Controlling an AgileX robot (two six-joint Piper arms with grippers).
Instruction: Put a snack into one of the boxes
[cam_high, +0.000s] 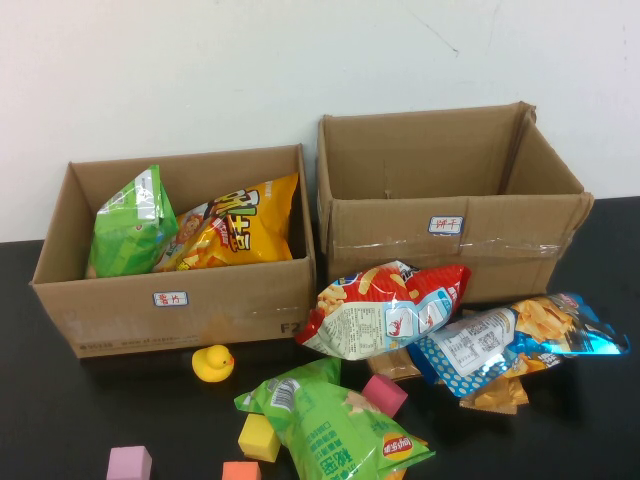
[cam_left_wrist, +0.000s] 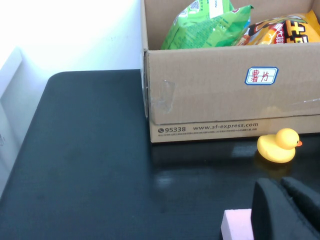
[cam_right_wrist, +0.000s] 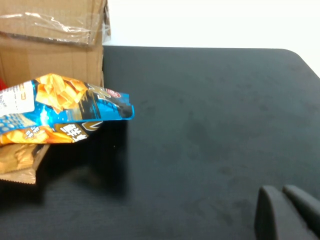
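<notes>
Left claw (cam_left_wrist: 287, 210) is hovering narrowed near the yellow rubber duck (cam_left_wrist: 278, 145); right claw (cam_right_wrist: 290, 212), narrowed, is hanging beside the blue crisp bag (cam_right_wrist: 60, 112).

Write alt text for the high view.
Two open cardboard boxes stand on a black table: the left box holds a green bag and a yellow bag. Red, blue and green snack bags, a rubber duck and foam blocks lie in front.

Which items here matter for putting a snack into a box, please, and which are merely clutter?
Job: left box, right box, red chip bag, blue chip bag, green chip bag, left gripper, right gripper, both raised at the near edge.
Clutter: rubber duck, foam blocks.
</notes>
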